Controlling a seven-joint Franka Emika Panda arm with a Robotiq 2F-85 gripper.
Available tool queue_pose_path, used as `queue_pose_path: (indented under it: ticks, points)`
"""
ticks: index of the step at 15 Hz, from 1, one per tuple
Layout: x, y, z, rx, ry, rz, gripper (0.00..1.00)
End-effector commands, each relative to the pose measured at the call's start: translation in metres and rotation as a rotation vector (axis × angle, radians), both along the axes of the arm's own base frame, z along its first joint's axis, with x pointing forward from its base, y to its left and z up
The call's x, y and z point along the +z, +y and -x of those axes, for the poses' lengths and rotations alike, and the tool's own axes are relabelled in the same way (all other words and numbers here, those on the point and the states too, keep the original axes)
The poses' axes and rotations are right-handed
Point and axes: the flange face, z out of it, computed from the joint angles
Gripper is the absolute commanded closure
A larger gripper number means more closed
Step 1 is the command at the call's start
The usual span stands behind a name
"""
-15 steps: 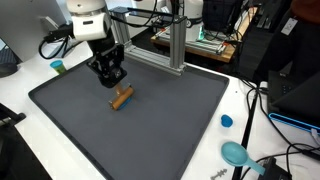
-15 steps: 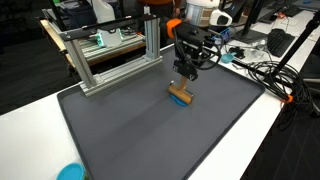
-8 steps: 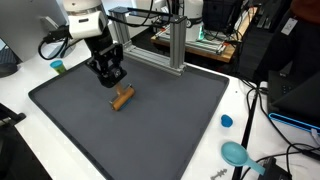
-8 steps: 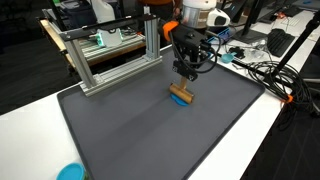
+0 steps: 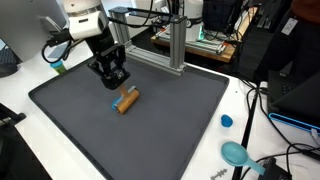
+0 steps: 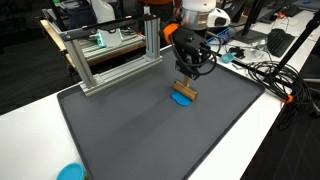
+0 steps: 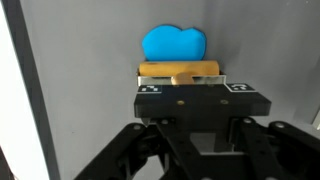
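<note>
A short brown wooden piece (image 5: 126, 100) lies on the dark grey mat (image 5: 150, 135), with a blue cloud-shaped piece (image 6: 180, 100) touching it. In the wrist view the wooden piece (image 7: 178, 72) lies crosswise just past the gripper body, and the blue piece (image 7: 173, 43) lies beyond it. My gripper (image 5: 113, 82) hangs a little above the mat, holding the wooden piece by its handle; it also shows in an exterior view (image 6: 187, 72). Its fingertips are hidden behind its own black body.
An aluminium frame (image 6: 110, 55) stands along the mat's far edge. A small blue cap (image 5: 226, 121) and a teal round object (image 5: 235, 153) lie on the white table beside the mat. Cables (image 6: 270, 75) and electronics crowd the table edge.
The wooden piece has shifted slightly on the mat, and the blue piece now shows more. The gripper has moved only a little.
</note>
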Motion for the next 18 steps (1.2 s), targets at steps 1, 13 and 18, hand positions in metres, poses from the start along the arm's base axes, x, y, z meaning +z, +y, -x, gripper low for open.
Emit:
queue_pose_path:
  ticks: [1, 13, 18]
  points:
    - [-0.032, 0.014, 0.002, -0.002, 0.028, -0.078, 0.78]
    - [0.038, 0.011, 0.02, -0.091, -0.049, -0.008, 0.53]
    - [0.025, -0.005, 0.008, -0.146, -0.041, -0.009, 0.78]
